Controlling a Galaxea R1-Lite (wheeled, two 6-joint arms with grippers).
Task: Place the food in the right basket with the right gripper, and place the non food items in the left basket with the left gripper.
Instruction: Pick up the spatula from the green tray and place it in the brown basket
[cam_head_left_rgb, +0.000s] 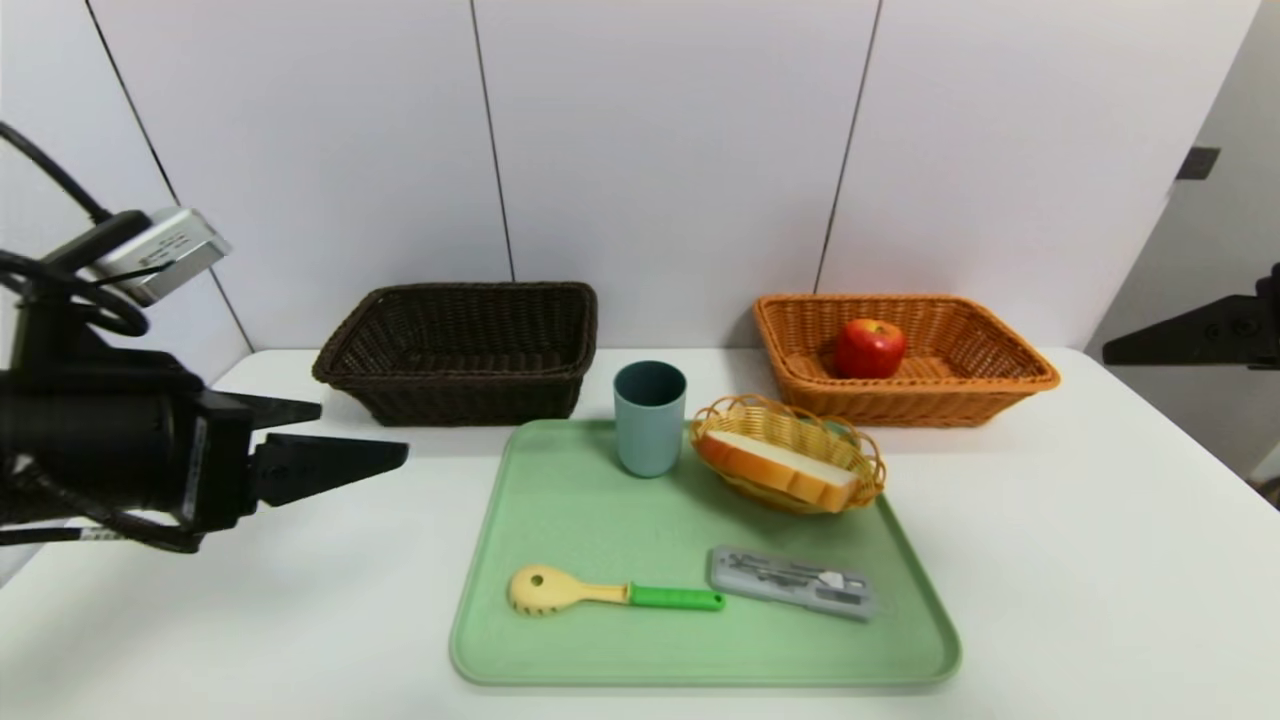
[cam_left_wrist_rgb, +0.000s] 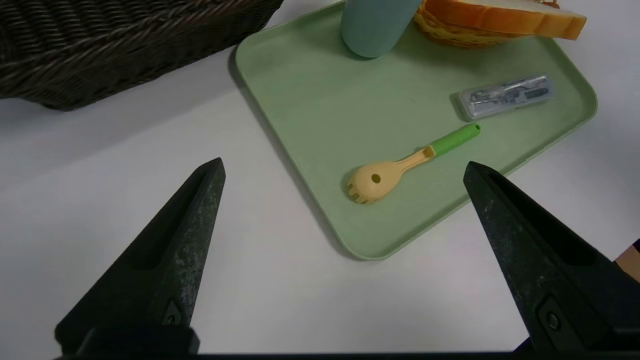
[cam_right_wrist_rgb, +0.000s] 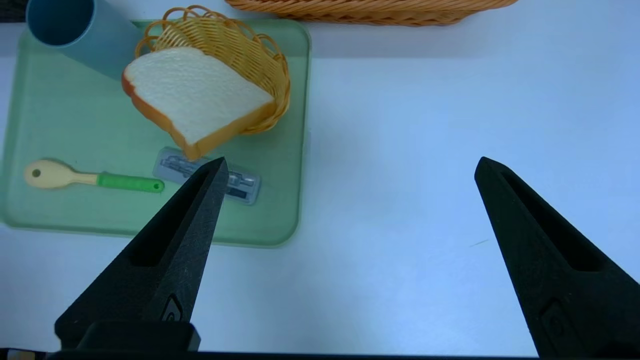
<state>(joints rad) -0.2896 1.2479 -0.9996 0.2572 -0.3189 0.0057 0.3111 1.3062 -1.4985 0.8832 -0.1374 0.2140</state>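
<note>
Right gripper agape, arm mostly cut off; grey case's contents seemingly tools.

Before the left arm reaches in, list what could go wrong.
1. The spoon lies flat on the green tray; the open left gripper's fingers may scrape the tray or slide it.
2. The blue cup stands right beside the small wicker basket holding the bread slice; a grab could knock it.
3. The grey case is low and may slip.

Matte black arms, tapered black pincer fingers, silver wrist camera, black cables
</note>
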